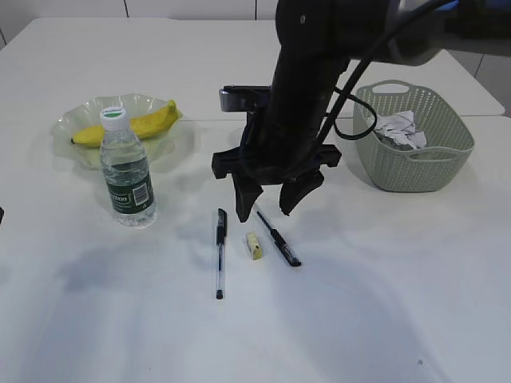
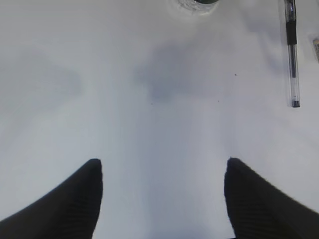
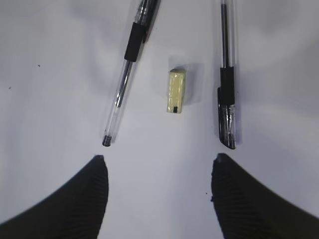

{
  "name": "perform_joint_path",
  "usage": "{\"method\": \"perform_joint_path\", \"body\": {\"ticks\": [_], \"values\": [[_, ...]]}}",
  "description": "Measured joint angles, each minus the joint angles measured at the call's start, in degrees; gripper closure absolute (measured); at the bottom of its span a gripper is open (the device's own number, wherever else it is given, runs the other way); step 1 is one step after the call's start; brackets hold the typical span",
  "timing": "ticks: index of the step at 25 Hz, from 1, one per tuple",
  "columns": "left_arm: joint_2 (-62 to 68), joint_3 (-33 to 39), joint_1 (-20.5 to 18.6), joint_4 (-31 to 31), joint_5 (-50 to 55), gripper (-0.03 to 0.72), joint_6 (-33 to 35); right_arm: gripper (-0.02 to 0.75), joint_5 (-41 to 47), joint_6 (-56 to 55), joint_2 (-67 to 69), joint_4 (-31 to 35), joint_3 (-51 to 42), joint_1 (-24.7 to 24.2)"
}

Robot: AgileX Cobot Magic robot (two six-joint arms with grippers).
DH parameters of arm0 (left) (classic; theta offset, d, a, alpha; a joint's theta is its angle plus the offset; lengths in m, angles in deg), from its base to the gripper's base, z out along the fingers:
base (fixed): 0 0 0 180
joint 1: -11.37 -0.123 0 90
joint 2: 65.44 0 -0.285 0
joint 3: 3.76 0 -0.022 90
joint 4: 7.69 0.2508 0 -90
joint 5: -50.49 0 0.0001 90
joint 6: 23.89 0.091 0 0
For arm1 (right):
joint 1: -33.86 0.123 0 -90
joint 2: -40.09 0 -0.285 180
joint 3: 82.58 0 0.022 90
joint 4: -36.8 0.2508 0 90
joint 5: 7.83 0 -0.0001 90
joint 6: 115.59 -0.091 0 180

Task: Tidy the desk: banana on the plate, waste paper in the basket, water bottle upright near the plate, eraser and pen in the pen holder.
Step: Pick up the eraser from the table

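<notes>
The left arm stays out of the exterior view; only its wrist camera shows the left pincer [image 2: 162, 172], spread wide and empty over the large plain white bench [image 1: 383, 319]. The right pincer [image 1: 267, 195], also wide and holding nothing, hangs above the tiny pale yellow rectangular eraser [image 3: 176, 91], which lies between two clear black-gripped pens [image 3: 124, 74]. The yellow banana [image 1: 132, 128] rests in the pale green scalloped plate [image 1: 72, 120], partly hidden by the upright clear water bottle [image 1: 127, 171]. Crumpled white paper [image 1: 402, 130] sits in the sage-green perforated basket [image 1: 423, 167].
</notes>
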State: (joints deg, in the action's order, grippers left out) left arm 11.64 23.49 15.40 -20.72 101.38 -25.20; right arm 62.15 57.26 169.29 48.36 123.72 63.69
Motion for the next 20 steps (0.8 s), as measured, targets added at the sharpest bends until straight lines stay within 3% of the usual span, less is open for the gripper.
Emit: {"method": "perform_joint_path", "body": {"ticks": [5, 20], "values": [[0.0, 0.0, 0.0, 0.0, 0.0, 0.15, 0.0, 0.252, 0.0, -2.6, 2.7, -3.4, 1.9, 1.8], [0.0, 0.0, 0.0, 0.0, 0.0, 0.158, 0.0, 0.253, -0.6, -5.7, 8.7, -4.0, 3.4, 2.1]]}}
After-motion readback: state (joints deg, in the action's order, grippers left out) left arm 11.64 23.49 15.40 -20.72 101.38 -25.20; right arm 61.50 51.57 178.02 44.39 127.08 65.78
